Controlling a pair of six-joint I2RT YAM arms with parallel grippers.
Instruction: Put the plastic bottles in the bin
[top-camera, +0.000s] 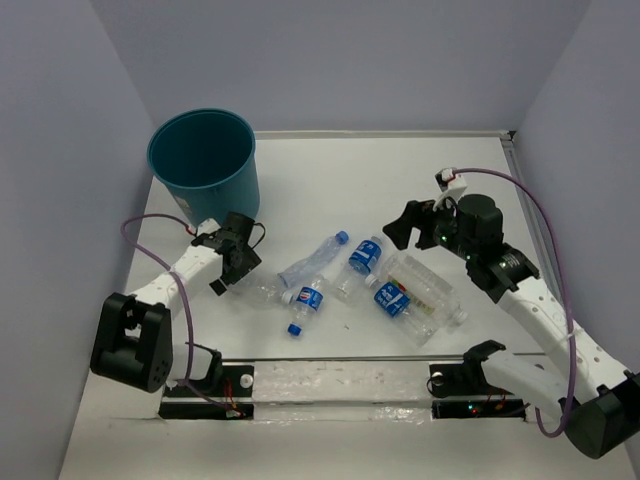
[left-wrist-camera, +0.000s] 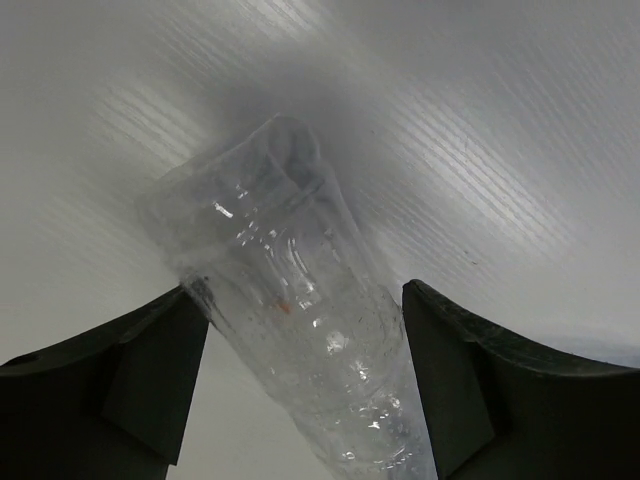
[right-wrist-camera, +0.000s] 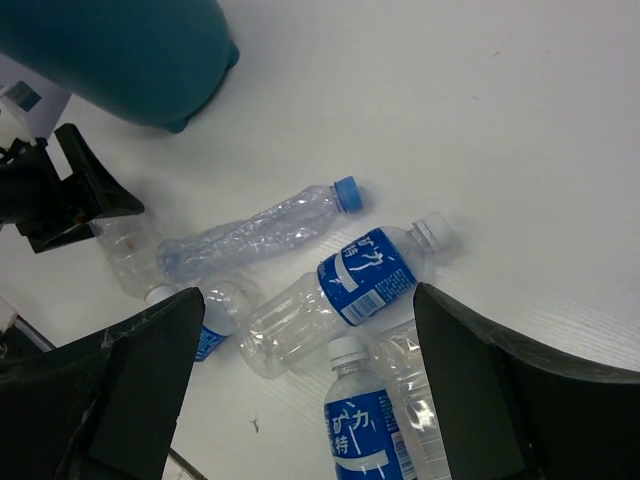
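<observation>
White worktop (top-camera: 380, 170) is bounded at the near edge by the arm bases, by pale walls on both sides, and by a raised lip along the far and right edges. Open room is left across the far half and to the right of the bin. Just beyond the bases the plastic bottles are gathered in a loose cluster at mid-worktop: a small blue-labelled bottle (top-camera: 305, 300) lies nearest, and a large clear bottle (top-camera: 432, 298) lies to its right, with another blue-labelled bottle (top-camera: 391, 298) against it. Behind them are a crumpled blue-capped bottle (top-camera: 312, 258) and a white-capped blue-labelled bottle (top-camera: 362, 258). At the cluster's left end an unlabelled clear bottle (top-camera: 254, 288) is straddled by the left claw (top-camera: 234, 262). In the left wrist view its fingers are spread to either side of the bottle body, close against it, though firm pressure cannot be told. The left arm is reached forward and low from its base. The right claw (top-camera: 406, 228) is held wide apart and empty, raised above the cluster's right side, with its arm bent back over the right edge. The bin (top-camera: 225, 190) is seen upright in the far left corner, just behind the left claw.
</observation>
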